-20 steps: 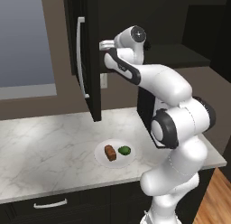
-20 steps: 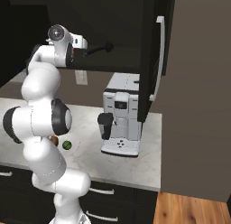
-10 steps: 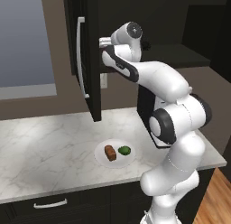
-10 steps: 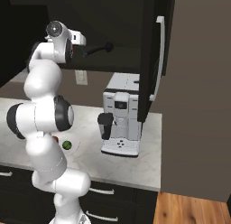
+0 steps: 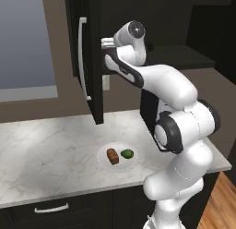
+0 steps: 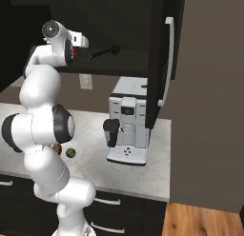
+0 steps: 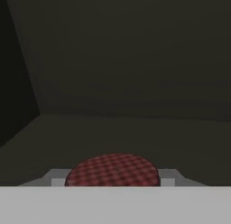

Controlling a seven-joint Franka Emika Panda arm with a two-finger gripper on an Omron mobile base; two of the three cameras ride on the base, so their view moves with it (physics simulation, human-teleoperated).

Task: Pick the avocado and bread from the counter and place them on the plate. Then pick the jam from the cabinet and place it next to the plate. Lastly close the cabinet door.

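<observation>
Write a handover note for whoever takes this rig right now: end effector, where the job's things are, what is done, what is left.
End effector: inside the open cabinet, its fingers on either side of the jam.
Jam: held in the gripper, lifted off the cabinet shelf.
Bread and avocado: side by side on the plate, on the counter.
Cabinet door: swung open.
Done: bread and avocado plated.
Left: set the jam next to the plate, close the cabinet door.
</observation>
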